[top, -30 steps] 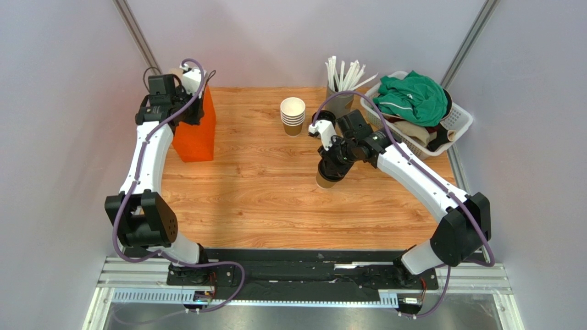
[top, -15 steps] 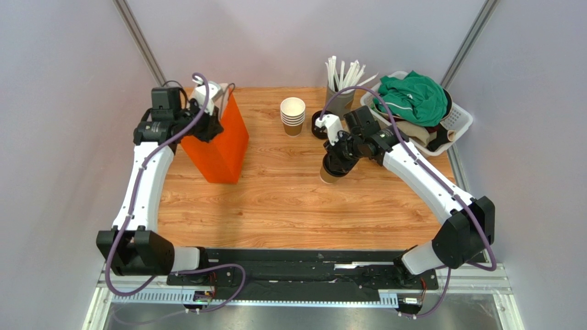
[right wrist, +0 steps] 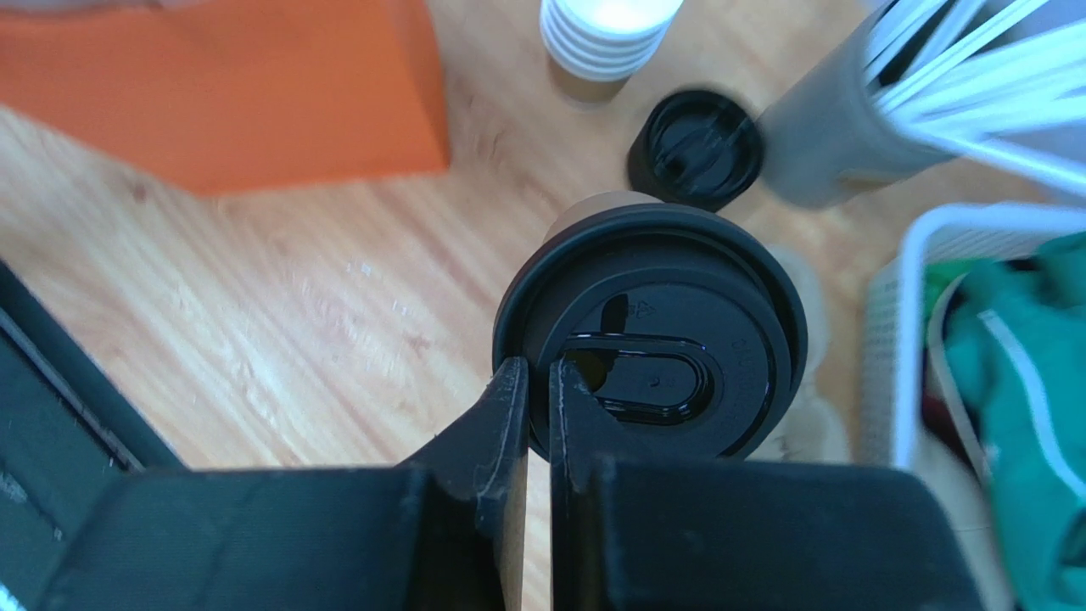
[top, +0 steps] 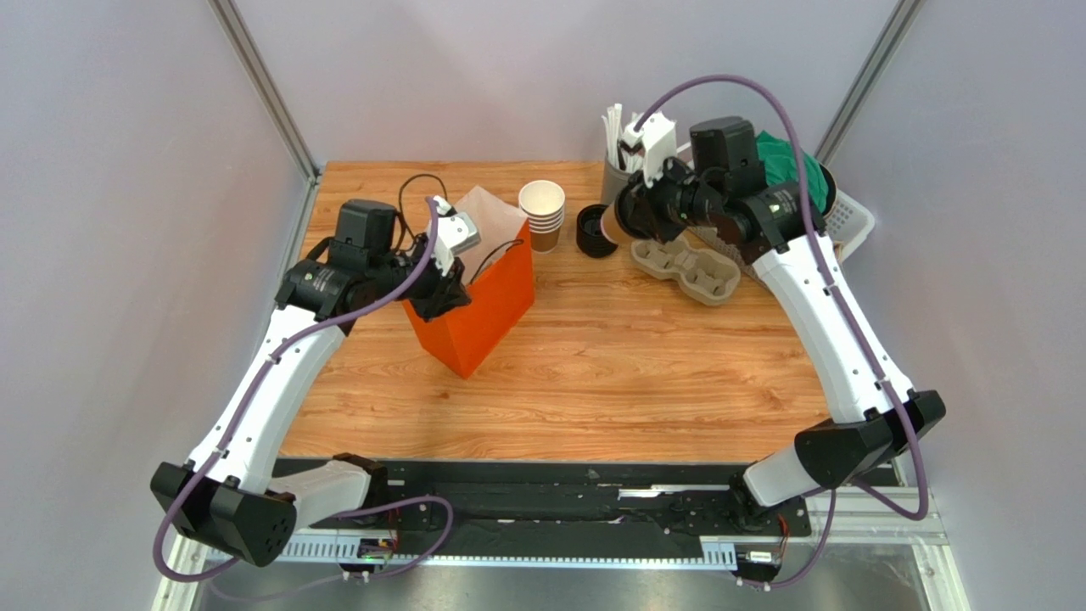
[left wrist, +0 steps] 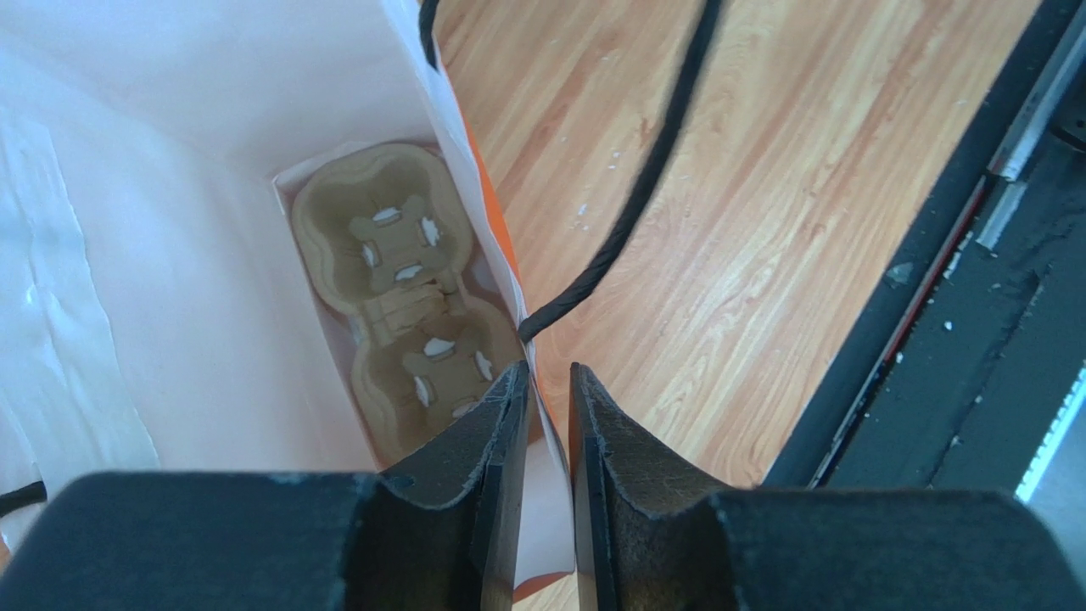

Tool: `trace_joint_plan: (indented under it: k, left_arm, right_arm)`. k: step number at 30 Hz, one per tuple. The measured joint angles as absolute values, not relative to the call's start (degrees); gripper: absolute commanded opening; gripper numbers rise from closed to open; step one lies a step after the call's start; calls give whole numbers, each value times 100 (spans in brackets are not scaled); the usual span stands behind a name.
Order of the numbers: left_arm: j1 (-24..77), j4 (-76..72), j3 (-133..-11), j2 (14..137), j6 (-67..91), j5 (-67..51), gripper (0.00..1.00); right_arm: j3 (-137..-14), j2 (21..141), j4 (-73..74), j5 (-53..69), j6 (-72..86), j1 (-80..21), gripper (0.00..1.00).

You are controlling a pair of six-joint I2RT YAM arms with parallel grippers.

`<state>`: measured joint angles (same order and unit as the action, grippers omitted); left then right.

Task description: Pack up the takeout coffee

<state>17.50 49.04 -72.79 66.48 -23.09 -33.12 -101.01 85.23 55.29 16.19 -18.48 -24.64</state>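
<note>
While the wooden table (top: 612,369) is sitting unchanged, both arms are reading differently from a second ago.

Nearest: left gripper (left wrist: 550,376) is now standing at the rim of the tall orange paper bag (top: 478,312). The bag is sitting well in from the far-left corner where it was, close to table centre. Jaws are showing a narrow slot with the bag's wall running into it; can't tell if the pads are actually clamping. A pale moulded-cardboard two-cup carrier (left wrist: 402,306) is lying flat on the bag's floor.

Farther back, right side: right gripper (right wrist: 535,382), nearly closed, is pinching the lid rim of the small tan-brown paper cup with a round black plastic lid (right wrist: 663,331). Cup is no longer standing mid-table. It's hanging in the air near the far edge, between the stack of loose black lids (top: 590,232) and a second cardboard carrier (top: 695,267) that wasn't showing a second ago.

Behind: stack of lidless paper cups (top: 542,210), grey holder of white straws (right wrist: 841,140), white plastic basket (top: 852,219) with green cloth (top: 784,172), all sitting where they were.
</note>
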Motion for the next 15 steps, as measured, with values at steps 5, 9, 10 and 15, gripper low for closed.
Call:
trace_joint_plan:
  k: [5,9,10,15]
  left_arm:
    - [1964,4910,-7279,6602,-2285,-3468,28]
    - [2056,4910,-7288,6604,-2244,-3597,28]
    - [2095,4910,-7293,6606,-2226,-3625,28]
    - [2351,4963,-7367,6641,-2193,-3780,28]
  right_arm:
    - [-11415,8818,5769,1544,-1852,-2453,0]
    - [-12433,9288,5841,1562,-1798,-2453,0]
    - [-12514,9351,5850,1584,-1776,-2453,0]
    - [-12873,9741,5931,1872,-1538,-2473,0]
